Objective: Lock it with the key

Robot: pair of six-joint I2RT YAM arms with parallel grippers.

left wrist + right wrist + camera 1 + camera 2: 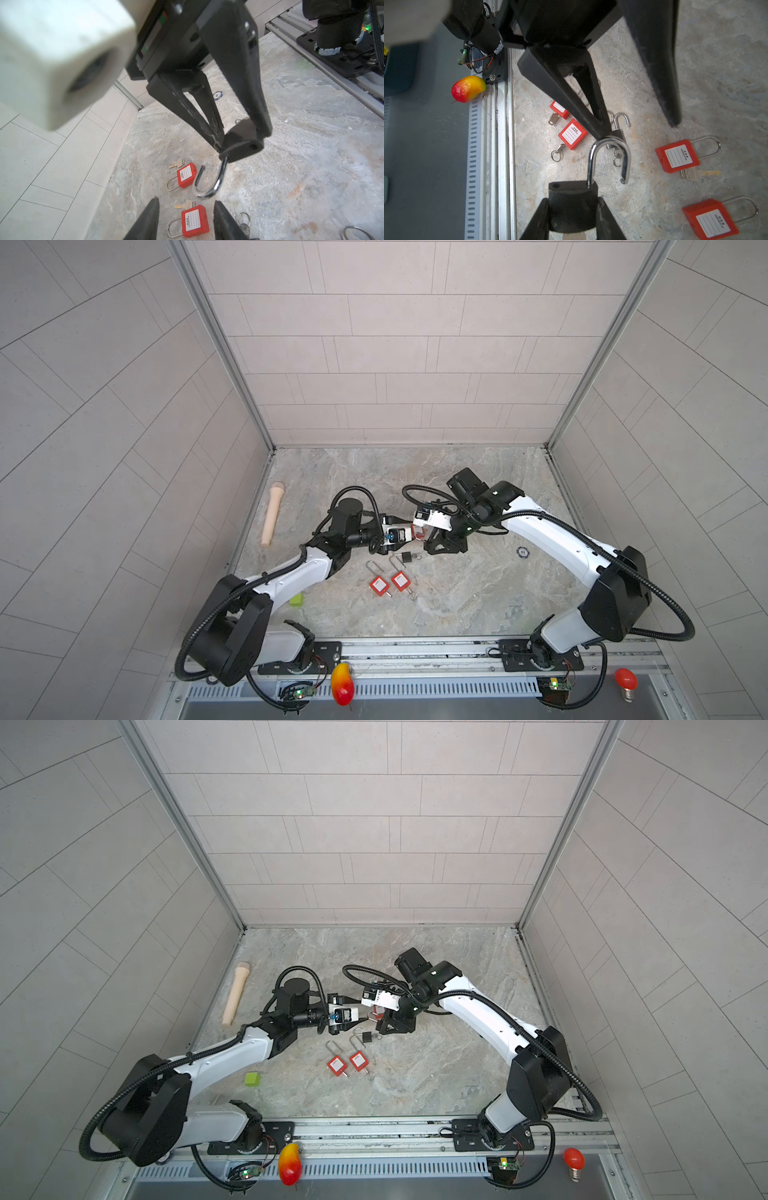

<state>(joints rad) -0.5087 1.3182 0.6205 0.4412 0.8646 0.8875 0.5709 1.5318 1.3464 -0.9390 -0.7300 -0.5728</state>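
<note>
My right gripper (pixel 572 207) is shut on the body of a black padlock (pixel 573 199), held above the table. Its steel shackle (pixel 609 158) is swung open. A pale metal tab (pixel 572 235) pokes out under the body between my fingers; it looks like the key. In the left wrist view the same black padlock (pixel 241 143) hangs shackle-down. My left gripper (pixel 186 204) faces it just beyond the shackle, open and holding nothing. In a top view the left gripper (pixel 411 534) and right gripper (pixel 428 546) meet near the table's middle.
Two red padlocks (pixel 378 585) (pixel 400 580) with keys lie in front of the grippers, with two more (pixel 677 159) (pixel 710 220) nearby. Another black padlock (pixel 407 558) lies open on the table. Also in view are a beige rod (pixel 272 514), a green block (pixel 296 600), a chip (pixel 522 551) and a mango (pixel 343 684) on the front rail.
</note>
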